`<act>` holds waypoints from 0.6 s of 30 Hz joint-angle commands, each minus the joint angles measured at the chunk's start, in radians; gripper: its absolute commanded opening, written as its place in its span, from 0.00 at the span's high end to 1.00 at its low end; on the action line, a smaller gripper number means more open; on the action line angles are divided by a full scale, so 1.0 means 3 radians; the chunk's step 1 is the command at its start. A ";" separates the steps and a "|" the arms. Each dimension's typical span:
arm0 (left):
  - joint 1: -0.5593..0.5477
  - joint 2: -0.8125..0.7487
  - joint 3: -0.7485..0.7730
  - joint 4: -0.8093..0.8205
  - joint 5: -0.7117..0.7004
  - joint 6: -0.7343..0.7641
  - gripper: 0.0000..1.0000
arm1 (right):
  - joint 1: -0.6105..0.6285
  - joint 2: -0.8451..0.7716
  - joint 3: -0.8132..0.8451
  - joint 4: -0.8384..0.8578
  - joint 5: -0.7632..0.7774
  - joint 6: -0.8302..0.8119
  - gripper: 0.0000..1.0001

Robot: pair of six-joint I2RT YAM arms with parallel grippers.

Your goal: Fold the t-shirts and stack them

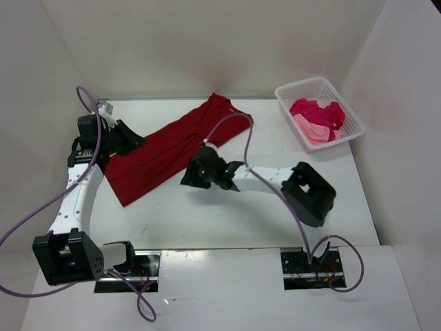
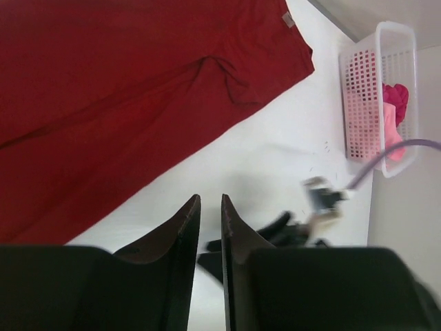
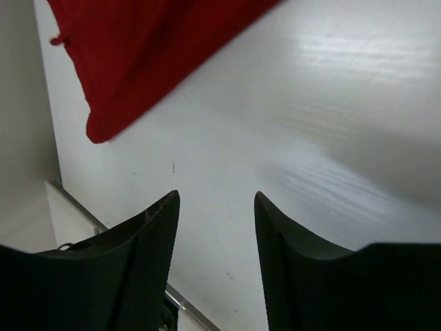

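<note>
A dark red t-shirt (image 1: 172, 148) lies spread diagonally across the table, its collar end toward the back. The left wrist view shows it (image 2: 103, 89) filling the upper left. My left gripper (image 1: 131, 140) hovers at the shirt's left edge. Its jaws (image 2: 210, 198) stand only a narrow gap apart over bare table with nothing between them. My right gripper (image 1: 193, 176) sits just off the shirt's near edge, open (image 3: 216, 194) and empty over the white table. A shirt corner (image 3: 151, 48) lies ahead of it. A light pink t-shirt (image 1: 313, 129) and a magenta one (image 1: 317, 109) lie crumpled in the basket.
The white lattice basket (image 1: 303, 84) stands at the back right corner and also shows in the left wrist view (image 2: 358, 89). White walls close in the table on the left, back and right. Purple cables loop over both arms.
</note>
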 commanded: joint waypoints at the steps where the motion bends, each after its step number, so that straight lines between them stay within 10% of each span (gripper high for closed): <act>1: -0.0102 -0.0140 -0.0236 0.0012 0.0124 -0.0073 0.74 | 0.0181 0.0322 0.0147 0.0769 0.0236 0.0629 0.45; 18: -0.0138 -0.0248 -0.0186 -0.0054 0.0063 0.0039 0.68 | 0.0468 0.2076 0.2114 -0.0322 0.0737 0.1535 0.61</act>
